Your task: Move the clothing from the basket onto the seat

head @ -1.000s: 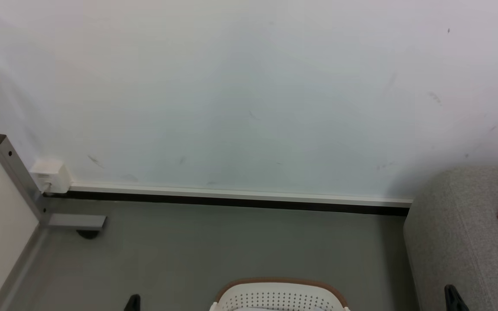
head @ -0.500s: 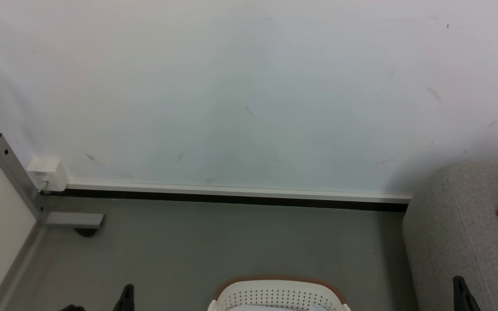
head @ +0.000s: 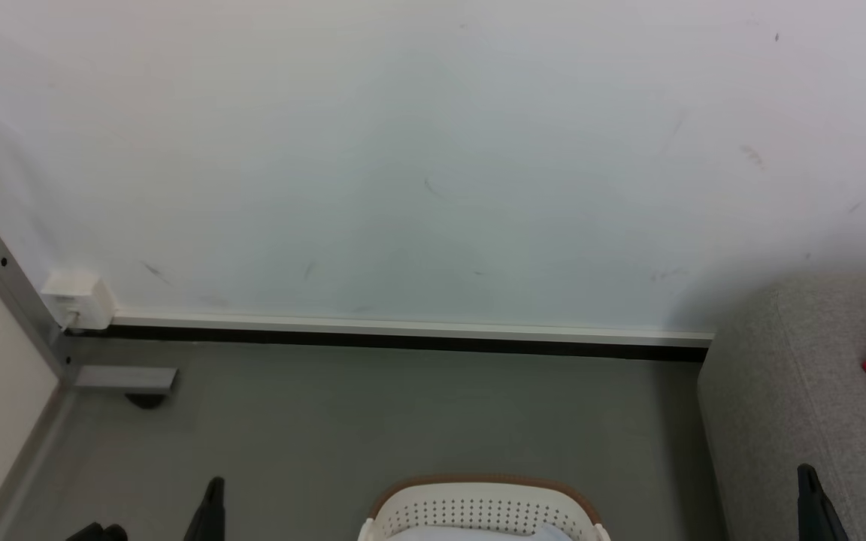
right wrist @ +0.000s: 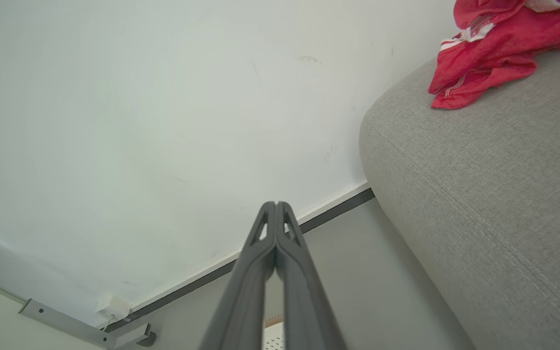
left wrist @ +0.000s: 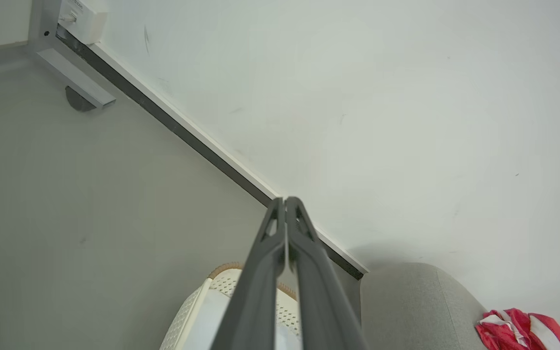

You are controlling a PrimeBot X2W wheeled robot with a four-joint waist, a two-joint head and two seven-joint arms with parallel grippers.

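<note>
Both grippers are pinched tight with nothing in them. The left gripper (left wrist: pixel 285 200) has its two dark fingers pressed together and sits up over the floor (head: pixel 403 421), just to the left of the basket (head: pixel 482 507). The right gripper (right wrist: pixel 276 204) is the same, fingers flat against each other, hanging just beside the rounded end of the seat (head: pixel 779 428).

The basket sits on the floor near that end of the seat, with a strip of grey floor between them. Some pale white fabric (head: pixel 478 535) is peeking out inside it. The clothing (right wrist: pixel 494 53) is a crumpled red heap with white trim on top of the seat, close to its wall-side edge and set back from the rounded end.

Other stuff around: there's a scuffed white wall (head: pixel 433 150) right behind everything, with a white and black baseboard (head: pixel 403 334) along the floor. Over in the left corner there's a grey metal frame leg (head: pixel 8 289) with a flat foot (head: pixel 125 378) on the floor, plus a small white box (head: pixel 76 299) low on the wall. All of that is well apart from the basket.
</note>
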